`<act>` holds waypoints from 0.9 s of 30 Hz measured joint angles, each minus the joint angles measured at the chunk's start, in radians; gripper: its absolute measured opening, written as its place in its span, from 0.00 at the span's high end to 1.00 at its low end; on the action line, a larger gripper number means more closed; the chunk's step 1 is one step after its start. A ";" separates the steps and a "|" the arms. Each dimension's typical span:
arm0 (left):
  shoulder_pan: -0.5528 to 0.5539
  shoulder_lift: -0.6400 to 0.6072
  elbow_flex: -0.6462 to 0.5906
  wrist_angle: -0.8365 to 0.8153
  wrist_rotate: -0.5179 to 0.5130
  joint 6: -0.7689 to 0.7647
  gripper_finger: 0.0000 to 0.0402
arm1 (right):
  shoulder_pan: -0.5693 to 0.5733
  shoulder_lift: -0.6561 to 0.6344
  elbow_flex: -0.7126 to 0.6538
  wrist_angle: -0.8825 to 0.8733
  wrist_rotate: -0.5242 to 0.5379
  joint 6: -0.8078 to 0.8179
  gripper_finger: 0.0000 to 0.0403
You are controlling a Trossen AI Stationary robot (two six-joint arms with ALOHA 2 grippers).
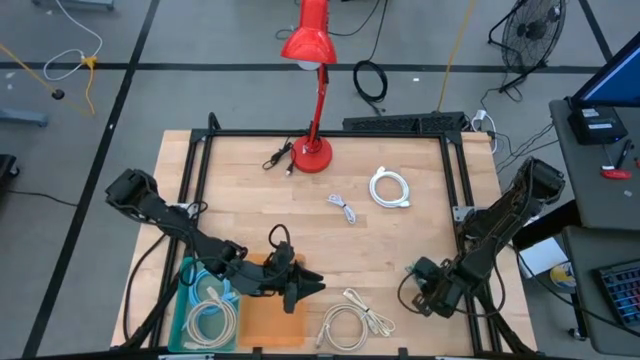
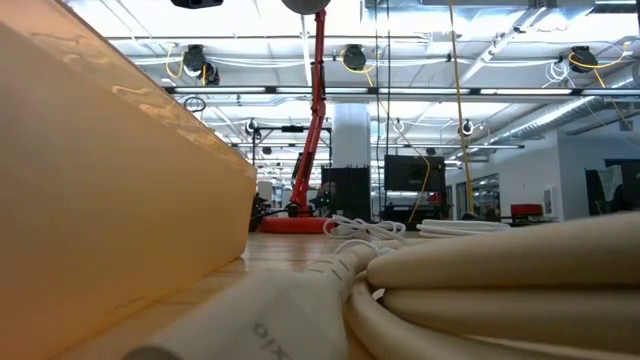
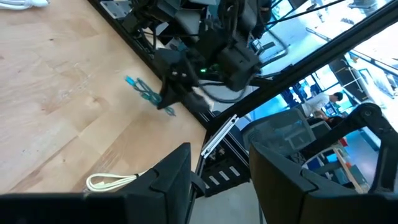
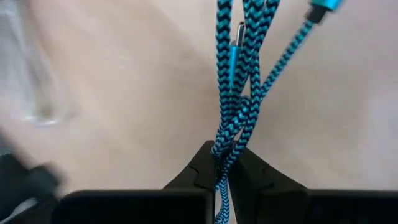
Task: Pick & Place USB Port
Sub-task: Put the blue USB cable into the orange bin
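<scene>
My right gripper (image 4: 227, 163) sits low at the table's near right corner and it's pinched tight on the teal braided USB cable (image 4: 239, 81). I've got it by the bundle's waist, where the loops cross, so the whole hank should lift as 1 piece w/o unravelling. In the high view that gripper (image 1: 425, 277) is right by the black frame rail (image 1: 458, 190), so the cable is on the wood just inside that corner; the left wrist view shows it as a small teal squiggle (image 3: 144, 92) next to the right arm.

Cable is woven, black-and-teal herringbone sheath, slightly fuzzy, floppy; a metallic teal plug shell (image 4: 232, 51) hangs among the strands, another connector (image 4: 323, 7) at the far end. I judge it'll dangle and swing once up.

My left gripper (image 1: 300, 287) hovers over the orange tray (image 1: 265, 318), fingers (image 3: 163, 180) apart, nothing between them. It probably waits there to take the cable from my right gripper in mid-air. Beside it the teal bin (image 1: 183, 315) already holds pale coiled cables (image 1: 208, 318).

Other bits: a cream coil (image 1: 345, 322) near the front edge, smooth rubbery round cord, a white coil (image 1: 390, 188) and small grey cable (image 1: 344, 208) mid-table, red desk lamp (image 1: 312, 60) w/ glossy shade at the back. Tabletop (image 1: 400, 240) is pale butcher-block wood.
</scene>
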 joint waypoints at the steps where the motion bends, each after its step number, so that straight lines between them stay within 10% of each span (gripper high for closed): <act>1: 0.000 0.000 0.000 -0.001 0.000 -0.001 0.59 | -0.014 -0.008 0.010 0.000 0.007 -0.022 0.98; 13: 0.002 0.000 0.000 -0.001 -0.040 -0.003 0.59 | -0.197 -0.092 0.174 0.074 0.119 -0.348 0.98; 27: 0.038 0.001 0.000 0.104 -0.071 0.112 0.59 | -0.342 -0.121 0.213 0.607 0.159 -0.631 0.98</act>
